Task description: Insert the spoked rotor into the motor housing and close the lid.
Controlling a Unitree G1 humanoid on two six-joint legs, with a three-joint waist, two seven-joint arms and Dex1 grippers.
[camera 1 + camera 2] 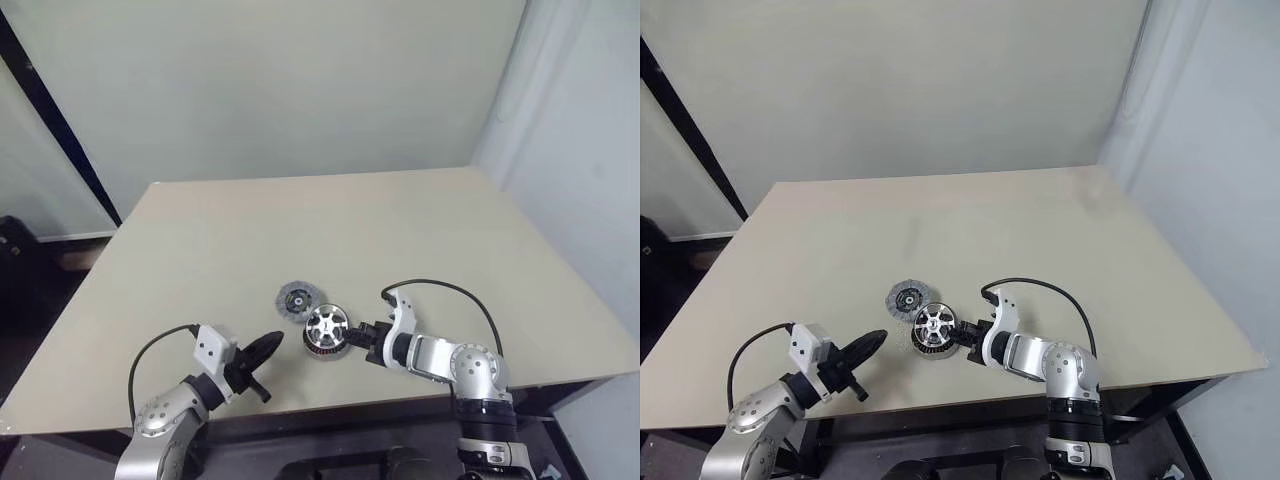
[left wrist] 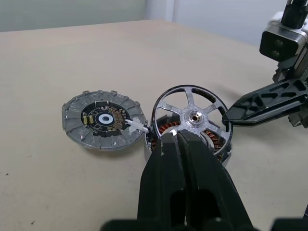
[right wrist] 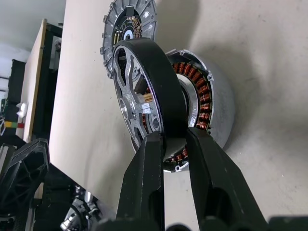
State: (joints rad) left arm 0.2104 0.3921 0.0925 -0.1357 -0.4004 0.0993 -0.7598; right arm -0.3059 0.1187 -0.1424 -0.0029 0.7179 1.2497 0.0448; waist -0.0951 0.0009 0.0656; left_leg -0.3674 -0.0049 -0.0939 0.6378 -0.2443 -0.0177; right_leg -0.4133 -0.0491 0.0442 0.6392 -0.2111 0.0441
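Observation:
The spoked rotor [image 3: 144, 96], a silver spoked wheel with a dark outer rim, is tilted over the motor housing [image 3: 204, 103], whose copper windings show beneath it. My right gripper [image 3: 173, 137] is shut on the rotor's rim from the side. In the left eye view the rotor [image 1: 325, 325] sits near the table's front edge, with the right gripper [image 1: 352, 335] at its right. The lid [image 1: 297, 298], a grey disc with a dark centre, lies flat just behind and left of the housing. My left gripper [image 1: 272, 342] is shut with nothing in it, its tips a little left of the housing [image 2: 166, 130].
The beige table [image 1: 350, 220] stretches wide and bare behind the parts. Its front edge runs close under both grippers. A small white connector [image 2: 136, 126] on a wire lies between the lid [image 2: 101, 122] and the housing.

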